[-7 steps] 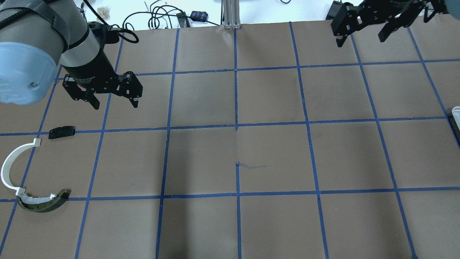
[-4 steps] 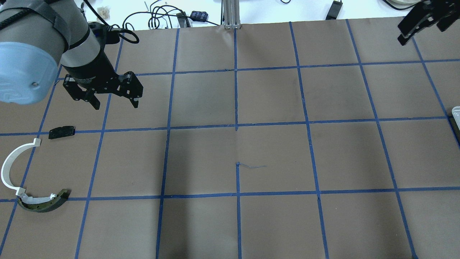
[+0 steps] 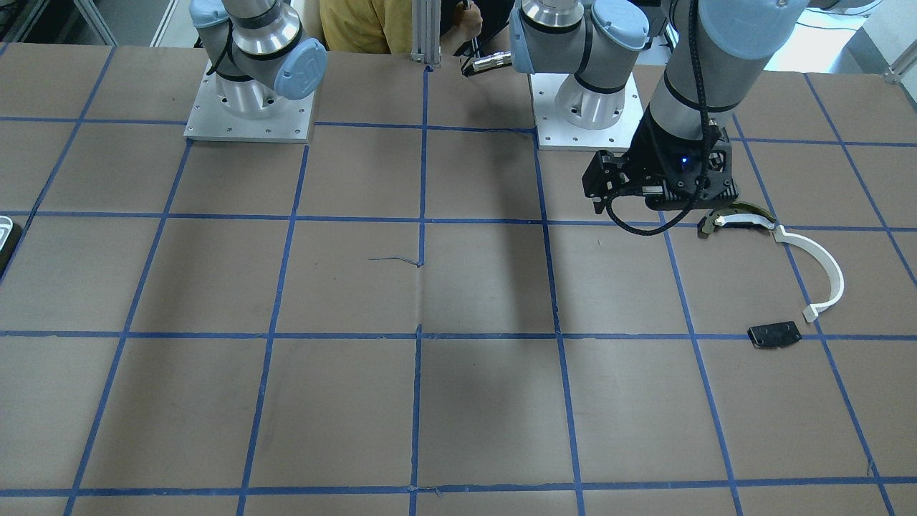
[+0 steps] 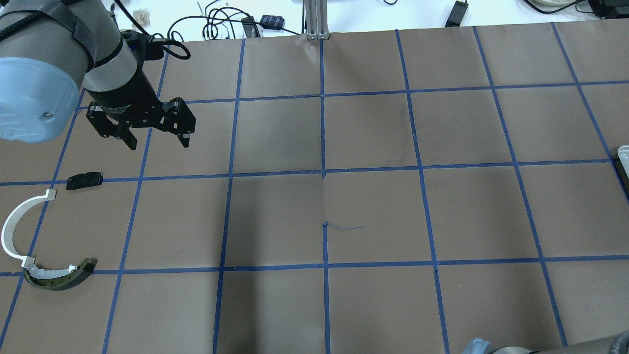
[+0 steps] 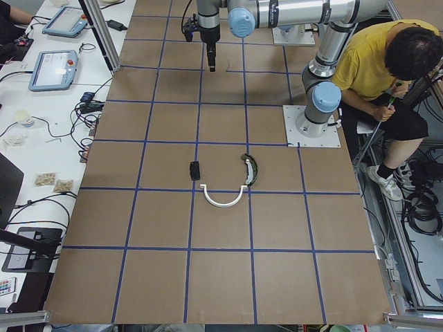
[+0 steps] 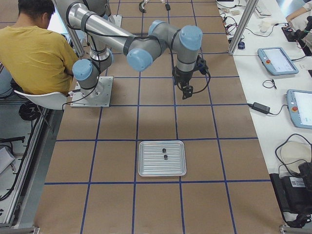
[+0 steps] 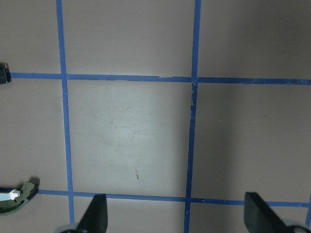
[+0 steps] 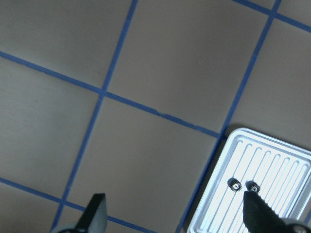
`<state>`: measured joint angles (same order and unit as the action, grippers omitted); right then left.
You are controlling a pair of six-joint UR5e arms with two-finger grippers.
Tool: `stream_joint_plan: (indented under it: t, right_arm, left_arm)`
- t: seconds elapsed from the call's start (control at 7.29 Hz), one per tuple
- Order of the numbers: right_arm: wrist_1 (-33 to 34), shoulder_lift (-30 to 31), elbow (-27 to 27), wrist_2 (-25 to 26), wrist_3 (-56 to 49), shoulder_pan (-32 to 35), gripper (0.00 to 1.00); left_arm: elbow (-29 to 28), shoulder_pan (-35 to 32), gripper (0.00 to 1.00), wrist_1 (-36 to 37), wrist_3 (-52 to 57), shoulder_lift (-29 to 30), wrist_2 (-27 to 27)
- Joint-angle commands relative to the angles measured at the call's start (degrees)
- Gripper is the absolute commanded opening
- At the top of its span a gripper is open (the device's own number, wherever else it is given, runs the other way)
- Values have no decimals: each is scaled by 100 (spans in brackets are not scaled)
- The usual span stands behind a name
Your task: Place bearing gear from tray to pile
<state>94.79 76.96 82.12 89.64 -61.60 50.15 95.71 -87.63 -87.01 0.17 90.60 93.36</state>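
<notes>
The tray [image 8: 284,165] is silver, ribbed and pale-rimmed, and holds two small dark bearing gears [image 8: 235,184]. It lies at the lower right of the right wrist view and also shows in the exterior right view [image 6: 142,159]. My right gripper [image 8: 177,216] is open and empty, above the table beside the tray. The pile lies at the table's left: a white arc strip [image 4: 12,226], an olive-and-black curved piece [image 4: 59,278] and a black plate [image 4: 84,180]. My left gripper [image 4: 157,141] is open and empty, hovering beyond the black plate.
The table is brown paper with a blue tape grid. Only a corner of the tray [image 4: 624,153] shows at the overhead view's right edge. Cables and tablets lie past the far edge. A person in yellow [image 6: 34,53] sits behind the robot bases.
My right gripper has moved right and out of the overhead view's top right corner. The left arm and the pile have not moved.
</notes>
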Motion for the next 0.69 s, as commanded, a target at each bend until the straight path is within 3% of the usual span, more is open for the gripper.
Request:
stream_joint_plan:
  t: [0.0,0.27,0.41,0.55]
  right_arm:
    - [930,-1063,6,10,-1331,-943,100]
    - [1820,-1954,6,45,-2590,-1349,100]
    - [1797,-2009,84,254,-2611,-1446,100]
    - [1841,-2010,538,709,-2638,-1447,100]
  left_arm:
    - [0,0,100,0,0,2,-2]
    - [-9,0,100,26,0,-7,-11]
    - [0,0,100,1,0,-16,6]
    - [-9,0,100,26,-52,28,-2]
